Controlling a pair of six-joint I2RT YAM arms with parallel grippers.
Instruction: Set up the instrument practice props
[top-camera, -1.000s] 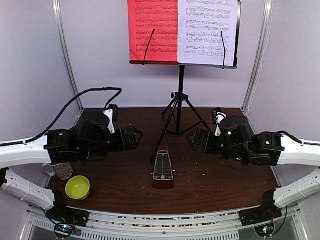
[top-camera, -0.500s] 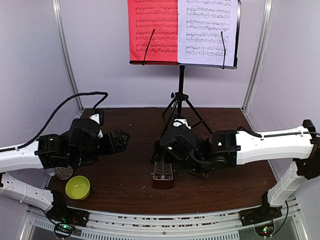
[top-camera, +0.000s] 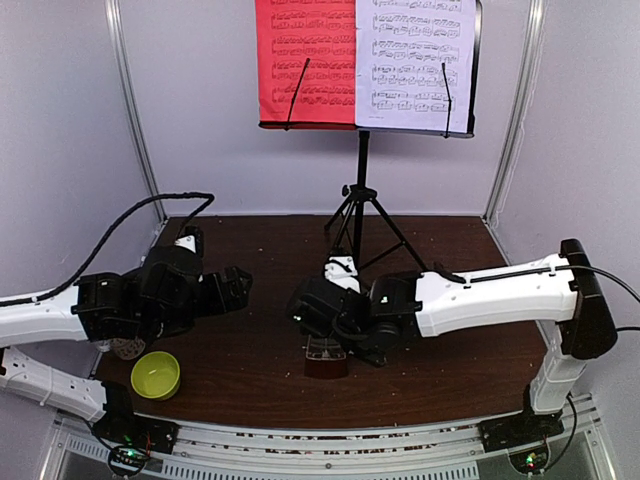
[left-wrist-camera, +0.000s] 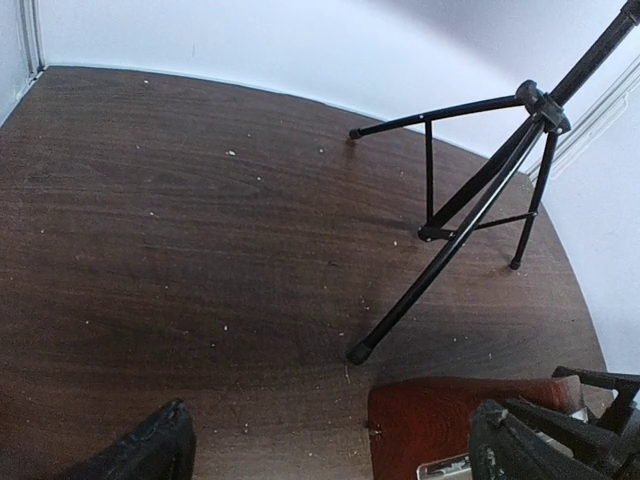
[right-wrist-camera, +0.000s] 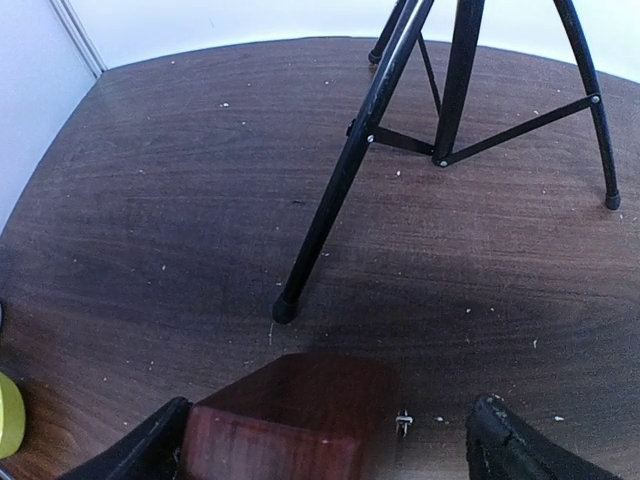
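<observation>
Nearest you, the yellow-green bowl (top-camera: 155, 375) sits front-left, not part of the job. The metronome (top-camera: 325, 362) stands front-centre, just short of the stand's near foot. Your right gripper (right-wrist-camera: 330, 410) straddles it with fingers spread, no pinch yet. The left gripper (top-camera: 238, 285) is spread and holds nothing.

At the back the music stand (top-camera: 362, 170) is upright, carrying the red sheet (top-camera: 305, 60) and the white sheet (top-camera: 415, 60). Those look done; the metronome seems what remains.

The right wrist view shows wood between the fingers, which the overhead view hides. Only the overhead view shows the sheets.
</observation>
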